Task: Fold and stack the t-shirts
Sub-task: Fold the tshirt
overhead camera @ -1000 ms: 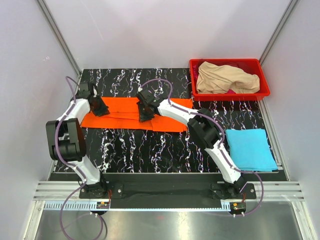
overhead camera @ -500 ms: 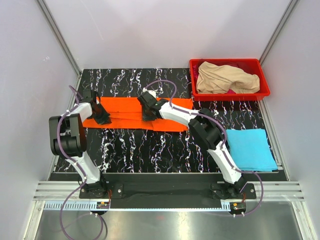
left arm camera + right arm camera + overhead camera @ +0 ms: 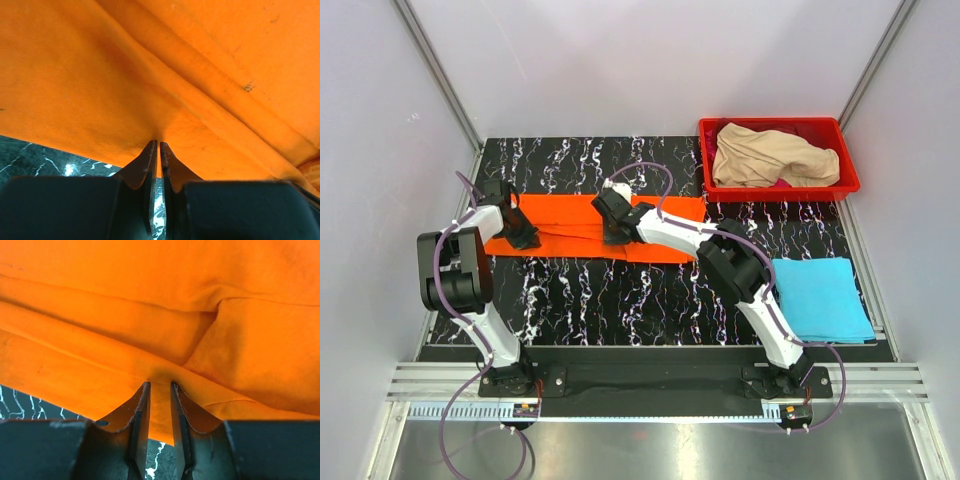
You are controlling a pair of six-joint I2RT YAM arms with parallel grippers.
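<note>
A spread shirt [image 3: 570,228] lay across the table's [image 3: 620,300] middle. Right and behind stood a bin [image 3: 780,193] holding a crumpled shirt [image 3: 770,155]; before it lay a folded shirt [image 3: 820,298].

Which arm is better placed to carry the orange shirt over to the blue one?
Right, probably: the right gripper is over the orange shirt nearer the folded blue shirt.

The left tool [image 3: 158,146] pinches the near edge of the bright orange cloth t-shirt [image 3: 150,75], its dark jaws almost touching. Long folds run diagonally across the cloth. The black, white-veined desk [image 3: 30,157] shows at lower left, past the shirt's edge.
</note>
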